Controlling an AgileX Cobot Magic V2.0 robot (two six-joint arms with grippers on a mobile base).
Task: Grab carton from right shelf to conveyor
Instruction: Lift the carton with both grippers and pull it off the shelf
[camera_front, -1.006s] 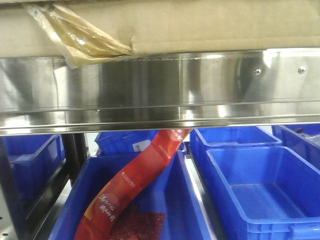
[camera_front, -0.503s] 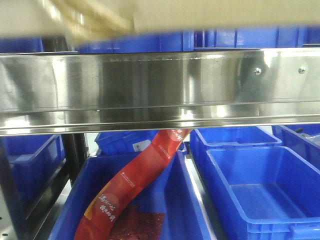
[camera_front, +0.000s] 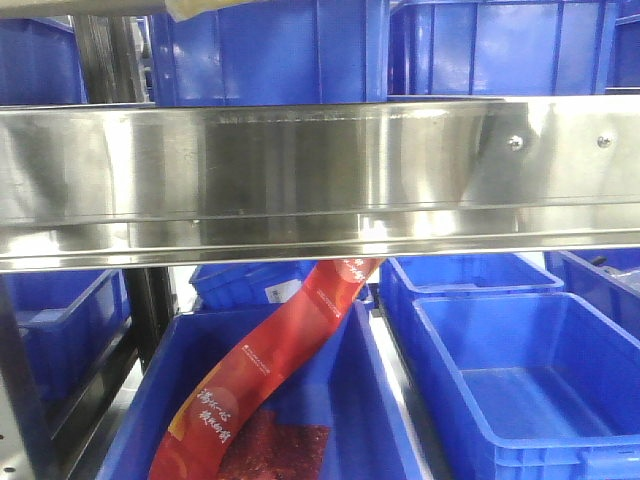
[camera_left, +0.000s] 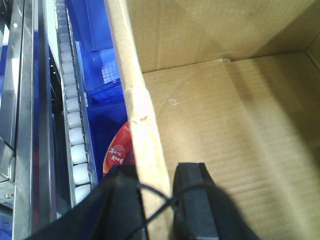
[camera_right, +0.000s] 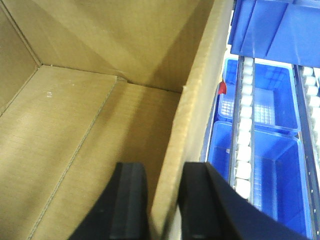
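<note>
Though seen plainly from both wrists as an open carton (camera_left: 225, 115) of plain brown corrugated board, shown from the front only as a pale sliver at the top edge, above the steel shelf rail (camera_front: 300, 170) and apart from it. Held up by two narrow grips: left gripper (camera_left: 159, 200) pinching one side wall's rim, right gripper (camera_right: 157, 205) the opposite rim, one black finger inside and one outside. Outer faces and underside cut off everywhere.

Front camera faces right shelf (camera_front: 300, 170) closely; wrist cameras overlook carton (camera_left: 225, 125).
</note>
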